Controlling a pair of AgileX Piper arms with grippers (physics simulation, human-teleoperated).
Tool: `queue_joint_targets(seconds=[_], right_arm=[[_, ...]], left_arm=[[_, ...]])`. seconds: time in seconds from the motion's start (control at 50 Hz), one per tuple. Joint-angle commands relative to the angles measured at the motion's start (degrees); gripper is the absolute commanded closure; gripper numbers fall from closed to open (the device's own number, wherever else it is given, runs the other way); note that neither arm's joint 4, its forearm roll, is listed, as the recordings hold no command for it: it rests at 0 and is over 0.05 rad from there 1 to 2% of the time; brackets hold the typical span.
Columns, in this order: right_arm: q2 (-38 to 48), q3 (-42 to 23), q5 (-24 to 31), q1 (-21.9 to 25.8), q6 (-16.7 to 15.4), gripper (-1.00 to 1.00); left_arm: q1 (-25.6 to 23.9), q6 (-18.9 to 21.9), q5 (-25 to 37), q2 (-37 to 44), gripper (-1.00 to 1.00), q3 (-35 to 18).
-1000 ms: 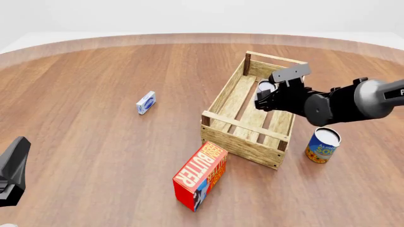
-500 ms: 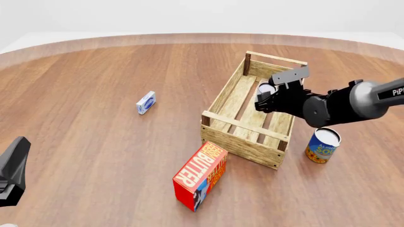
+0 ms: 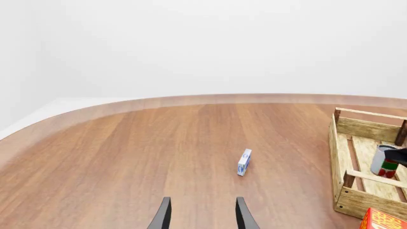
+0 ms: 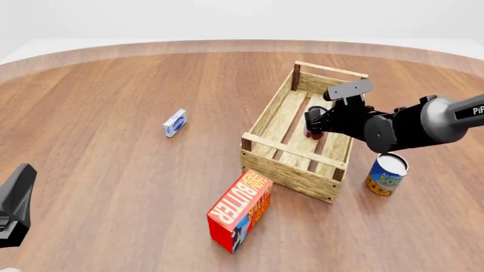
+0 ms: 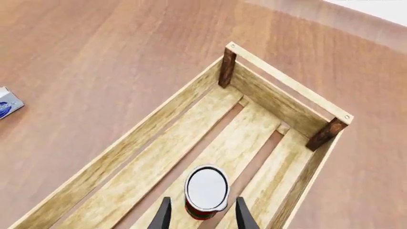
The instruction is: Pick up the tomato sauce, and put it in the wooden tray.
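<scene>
Tomato sauce can (image 5: pixel 207 191): upright on the slatted floor inside the wooden tray (image 4: pixel 266 115), near its middle.
Right gripper (image 5: pixel 199 217): above the can, jaws spread, straddling it without gripping.
Left gripper (image 3: pixel 201 217): well apart over the table (image 4: pixel 113 113), jaws released, holding nothing.
Nearby: butter box (image 4: pixel 240 209), blue-and-orange soup can (image 4: pixel 386 174), small blue box (image 4: pixel 174 123).

Tomato sauce (image 5: pixel 207 190) stands upright on slatted floor of wooden tray (image 5: pixel 137 141), silver top up. R gripper (image 5: pixel 198 215) right above it, fingers spread w/ can between. Small blue box (image 5: pixel 7 105) outside tray.
</scene>
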Motion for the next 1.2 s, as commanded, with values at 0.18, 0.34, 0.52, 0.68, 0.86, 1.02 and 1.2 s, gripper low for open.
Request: queue_joint_targets(seconds=[0.18,0.34,0.52,0.68,0.86,1.02,1.2], right_arm=[[-1.2,0.1,0.3,-0.4,0.3,-1.0],[-2.1,0.4,0.8,-0.5,0.1,-1.0],[-4.1,1.3,1.6,-0.1,0.0,-1.0],[-6.6,2.3,2.4,0.2,-0.3,-1.0],[-9.2,3.5,3.2,0.2,-0.6,-1.0],[-10.7,4.4,3.9,0.4,-0.8,-1.0],[-13.1,5.2,5.0,0.5,-1.1,-1.0]], left_arm=[[0.0,0.0,0.0,0.0,-1.0,0.0],[0.0,0.0,0.0,0.0,-1.0,0.0],[0.0,0.0,0.0,0.0,-1.0,0.0],[0.0,0.0,0.0,0.0,-1.0,0.0],[0.0,0.0,0.0,0.0,-1.0,0.0],[0.0,0.0,0.0,0.0,-1.0,0.0],[0.0,0.0,0.0,0.0,-1.0,0.0]])
